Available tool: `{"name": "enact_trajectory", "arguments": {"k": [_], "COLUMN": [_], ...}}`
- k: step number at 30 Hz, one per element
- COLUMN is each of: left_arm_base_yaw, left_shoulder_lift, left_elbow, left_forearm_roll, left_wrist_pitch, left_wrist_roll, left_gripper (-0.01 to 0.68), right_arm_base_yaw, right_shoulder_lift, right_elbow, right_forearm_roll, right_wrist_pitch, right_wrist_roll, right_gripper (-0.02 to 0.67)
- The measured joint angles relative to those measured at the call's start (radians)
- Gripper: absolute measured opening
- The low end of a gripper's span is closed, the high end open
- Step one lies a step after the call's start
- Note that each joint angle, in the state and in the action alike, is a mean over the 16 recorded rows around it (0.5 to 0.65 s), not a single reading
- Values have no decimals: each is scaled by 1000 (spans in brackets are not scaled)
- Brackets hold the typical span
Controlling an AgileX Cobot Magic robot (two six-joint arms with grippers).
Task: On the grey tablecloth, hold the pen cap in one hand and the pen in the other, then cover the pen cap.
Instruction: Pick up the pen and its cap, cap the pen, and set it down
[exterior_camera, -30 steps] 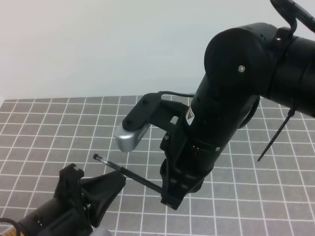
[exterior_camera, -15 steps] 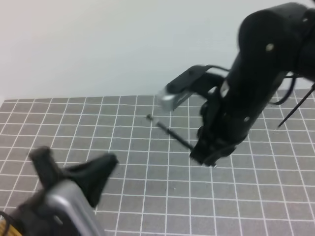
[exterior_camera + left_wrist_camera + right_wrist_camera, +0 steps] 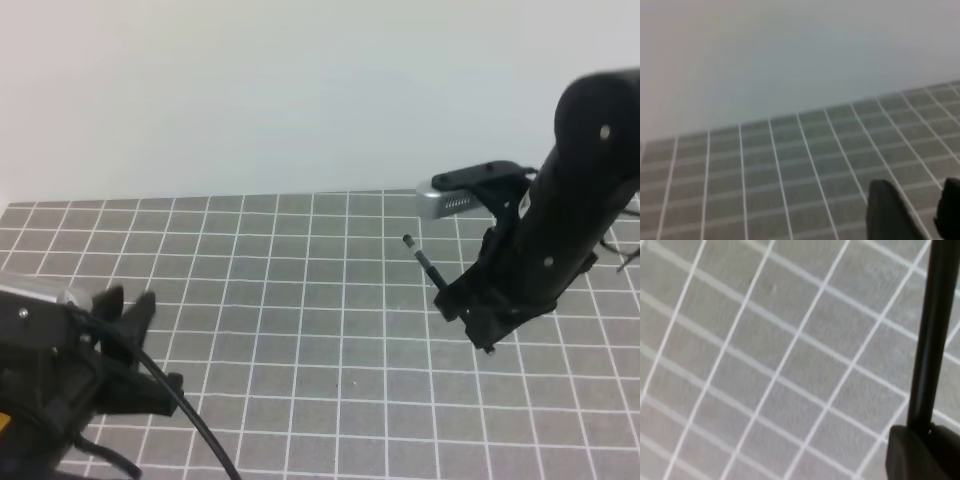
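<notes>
A: Left gripper (image 3: 125, 305) sits low at the left edge of your exterior high view, over the grey tablecloth (image 3: 300, 300). Its two dark fingers (image 3: 890, 212) stand apart with cloth showing between them, nothing held.

B: Pen cap?

A: You can't find it in any view. It's not between those fingers.

B: Right side?

A: Right gripper (image 3: 465, 312) hangs above the cloth, clamped on the pen (image 3: 424, 262). The pen slants up and to the left out of it, off the cloth. Your right wrist view shows the black shaft (image 3: 932, 335) rising from the closed jaws.
</notes>
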Motion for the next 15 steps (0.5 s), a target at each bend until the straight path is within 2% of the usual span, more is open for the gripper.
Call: {"name": "enact_trajectory", "arguments": {"k": [3,6,11,15], "left_arm_base_yaw": [1,1,3,3], "left_shoulder_lift": [0,0,0,0], "left_elbow": [-7,-9,-10,-10], "left_forearm_roll": [-162,-297,-462,-534], "left_wrist_pitch": [54,88,109,111], "left_wrist_roll": [89,189,330,395], "left_gripper": [267,254,164,77], "right_arm_base_yaw": [-4,-5,-5,-5], "right_shoulder_lift": [0,0,4,18], "right_elbow": [62,121,200,242], "right_forearm_roll": [0,0,0,0], "right_wrist_pitch": [-78,-159,-272,-336], "right_wrist_roll": [46,87,144,179], "right_gripper": [-4,-4,-4,-4]}}
